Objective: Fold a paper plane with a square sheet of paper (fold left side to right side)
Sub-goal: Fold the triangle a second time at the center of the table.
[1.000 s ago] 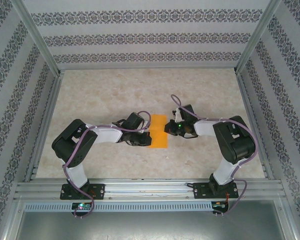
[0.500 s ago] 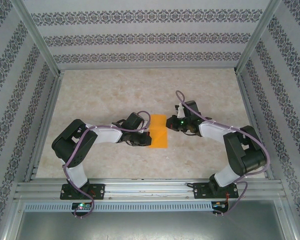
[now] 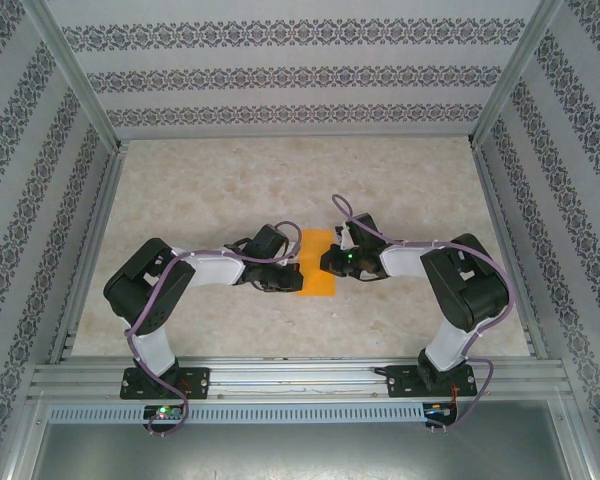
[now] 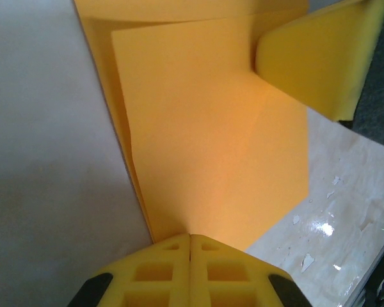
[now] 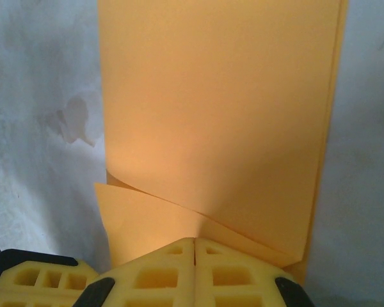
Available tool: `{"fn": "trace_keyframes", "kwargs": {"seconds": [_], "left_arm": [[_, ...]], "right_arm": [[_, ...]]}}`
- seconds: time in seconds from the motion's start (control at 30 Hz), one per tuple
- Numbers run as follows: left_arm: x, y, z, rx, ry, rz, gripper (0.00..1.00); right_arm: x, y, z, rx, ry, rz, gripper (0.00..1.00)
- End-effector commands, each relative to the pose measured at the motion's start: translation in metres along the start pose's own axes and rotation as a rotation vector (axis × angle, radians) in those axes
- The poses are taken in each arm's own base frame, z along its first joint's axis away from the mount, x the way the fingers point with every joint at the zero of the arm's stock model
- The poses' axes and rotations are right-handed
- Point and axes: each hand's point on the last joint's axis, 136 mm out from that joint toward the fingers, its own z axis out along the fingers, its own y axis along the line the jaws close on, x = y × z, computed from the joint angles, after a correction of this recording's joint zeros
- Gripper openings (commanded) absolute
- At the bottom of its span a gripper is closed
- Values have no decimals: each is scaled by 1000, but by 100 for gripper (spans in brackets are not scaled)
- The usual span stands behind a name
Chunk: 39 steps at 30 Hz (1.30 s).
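Looking down from above onto a pale marbled tabletop (image 3: 230, 190), with the orange paper (image 3: 316, 285) lying flat near the middle of the frame as a tall, narrow rectangle. Flanked by two black arms reaching inward, with the left tool (image 3: 288, 272) at the paper's left edge and the right tool (image 3: 330, 262) over its right edge. Too small from up here to read either tool's fingers.

Moving to the left wrist view for what the overhead cannot give: yellow fingers (image 4: 166, 268) of the left tool pressed together at the bottom centre, without a gap, tips against the near edge of the paper (image 4: 205, 141). Cannot tell whether pinching a layer or only pressing on it. Also revealing two stacked layers along the sheet's left edge, and one yellow finger (image 4: 313, 61) of the right tool resting on the paper at the upper right.

Turning to the right wrist view: fingers (image 5: 160, 275) of the right tool likewise closed tight at the bottom centre, tips at a small lifted, curled flap (image 5: 147, 217) of the paper, with a thin second layer peeking out along the right edge.
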Motion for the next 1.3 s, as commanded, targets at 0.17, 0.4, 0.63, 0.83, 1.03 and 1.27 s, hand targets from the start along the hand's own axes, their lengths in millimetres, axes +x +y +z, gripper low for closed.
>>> {"fn": "trace_keyframes", "kwargs": {"seconds": [0.17, 0.4, 0.63, 0.83, 1.03, 1.27], "left_arm": [[4, -3, -9, -39, 33, -17, 0], [-10, -20, -5, 17, 31, 2, 0], [-16, -29, 8, 43, 45, 16, 0], [-24, -29, 15, 32, 50, 30, 0], [-18, -18, 22, 3, 71, 20, 0], [-2, -2, 23, -45, 107, 11, 0]], "right_arm": [[16, -30, 6, 75, 52, 40, 0], [19, -31, 6, 78, 60, 41, 0], [21, -32, 7, 84, 66, 39, 0], [24, -36, 9, 98, 74, 39, 0], [25, -39, 9, 110, 77, 40, 0], [25, -45, 8, 134, 85, 41, 0]]}}
